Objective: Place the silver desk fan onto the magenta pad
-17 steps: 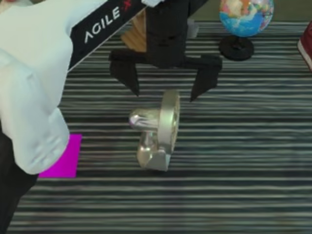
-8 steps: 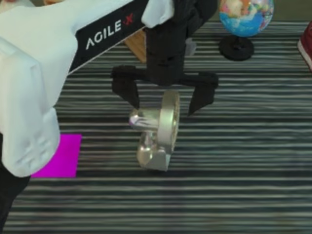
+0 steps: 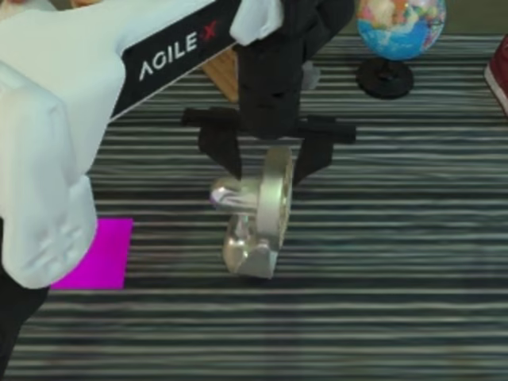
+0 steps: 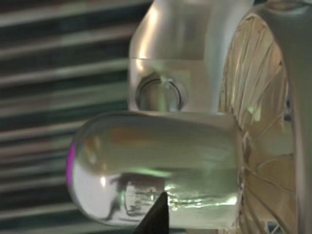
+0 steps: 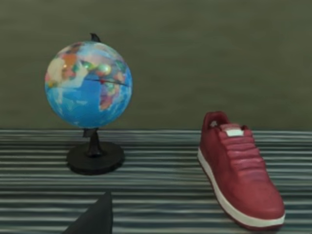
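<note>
The silver desk fan (image 3: 254, 222) stands upright at the middle of the striped table, its round grille head edge-on and its chrome motor housing pointing left. My left gripper (image 3: 268, 171) hangs over the fan's far side, still open, one finger on each side of the head and a small gap left. In the left wrist view the motor housing (image 4: 161, 161) fills the picture, with one dark fingertip (image 4: 157, 217) right at it. The magenta pad (image 3: 99, 258) lies flat at the left, partly hidden under my left arm. My right arm is outside the top view; one of its fingertips (image 5: 97, 217) shows.
A globe (image 3: 397, 28) on a black stand is at the back right, with a red shoe (image 3: 498, 75) at the right edge; the right wrist view shows the globe (image 5: 88, 85) and shoe (image 5: 239, 170) too. A wooden object (image 3: 222, 67) sits behind the left gripper.
The left gripper came down toward the fan and its fingers have drawn in from wide apart to close around the fan's head. The fan has not moved.
</note>
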`<control>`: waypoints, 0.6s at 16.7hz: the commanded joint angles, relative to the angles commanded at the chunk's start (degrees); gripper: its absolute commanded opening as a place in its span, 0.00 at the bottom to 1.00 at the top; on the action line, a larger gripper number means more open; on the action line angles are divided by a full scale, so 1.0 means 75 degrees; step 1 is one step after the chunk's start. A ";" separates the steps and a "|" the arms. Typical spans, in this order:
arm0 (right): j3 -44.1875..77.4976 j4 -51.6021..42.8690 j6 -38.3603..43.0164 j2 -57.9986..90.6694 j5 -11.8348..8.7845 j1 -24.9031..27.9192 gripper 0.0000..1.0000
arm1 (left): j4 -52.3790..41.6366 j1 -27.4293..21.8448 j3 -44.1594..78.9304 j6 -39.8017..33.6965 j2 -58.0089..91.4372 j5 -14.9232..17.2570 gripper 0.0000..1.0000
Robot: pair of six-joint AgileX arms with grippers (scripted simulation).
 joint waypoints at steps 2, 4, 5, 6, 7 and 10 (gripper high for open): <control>0.0000 0.0000 0.0000 0.0000 0.0000 0.0000 1.00 | 0.0000 0.0000 0.0000 0.0000 0.0000 0.0000 0.32; 0.0000 0.0000 0.0000 0.0000 0.0000 0.0000 1.00 | 0.0000 0.0000 0.0000 0.0000 0.0000 0.0000 0.17; 0.0000 0.0000 0.0000 0.0000 0.0000 0.0000 1.00 | 0.0000 0.0000 0.0000 0.0000 0.0000 0.0000 0.10; 0.0000 0.0000 0.0000 0.0000 0.0000 0.0000 1.00 | 0.0000 0.0000 0.0000 0.0000 0.0000 0.0000 0.02; 0.0000 0.0000 0.0000 0.0000 0.0000 0.0000 1.00 | 0.0000 0.0000 0.0000 0.0000 0.0000 0.0000 0.00; 0.0000 0.0000 0.0000 0.0000 0.0000 0.0000 1.00 | 0.0000 0.0000 0.0000 0.0000 0.0000 0.0000 0.00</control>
